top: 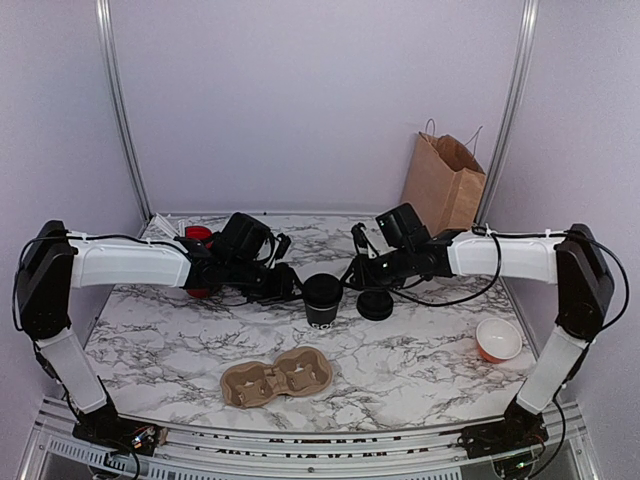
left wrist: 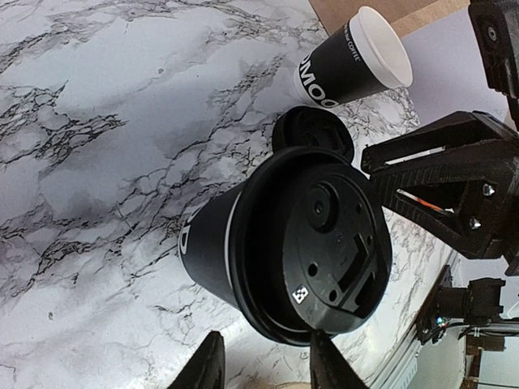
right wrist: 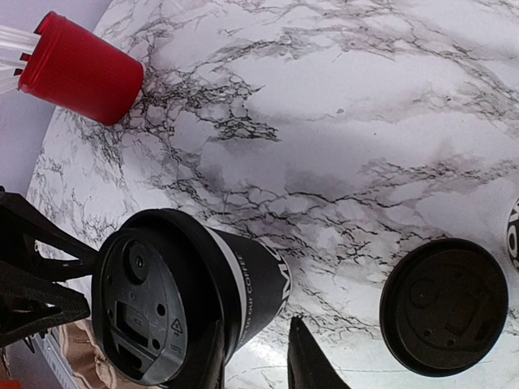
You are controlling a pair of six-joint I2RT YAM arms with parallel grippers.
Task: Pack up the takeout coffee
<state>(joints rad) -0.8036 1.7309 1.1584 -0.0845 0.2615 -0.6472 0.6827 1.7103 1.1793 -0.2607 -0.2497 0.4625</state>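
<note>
The takeout coffee (top: 322,300), a black cup with white print and a black lid, stands at the table's middle between my two grippers. In the left wrist view the coffee (left wrist: 276,251) fills the centre. My left gripper (left wrist: 268,369) is open just short of it, and the lid's rim is at its right fingertip (left wrist: 331,365). In the right wrist view the coffee (right wrist: 186,300) lies left of my open right gripper (right wrist: 259,365). The cup's wall is against the left finger (right wrist: 212,361), and it reaches partway across the gap.
A loose black lid (top: 375,305) lies right of the coffee. A second, unlidded black cup (left wrist: 353,58) stands beyond it. A red cup (right wrist: 81,69), a cardboard cup carrier (top: 277,378), an orange bowl (top: 498,340) and a brown paper bag (top: 443,183) are also here.
</note>
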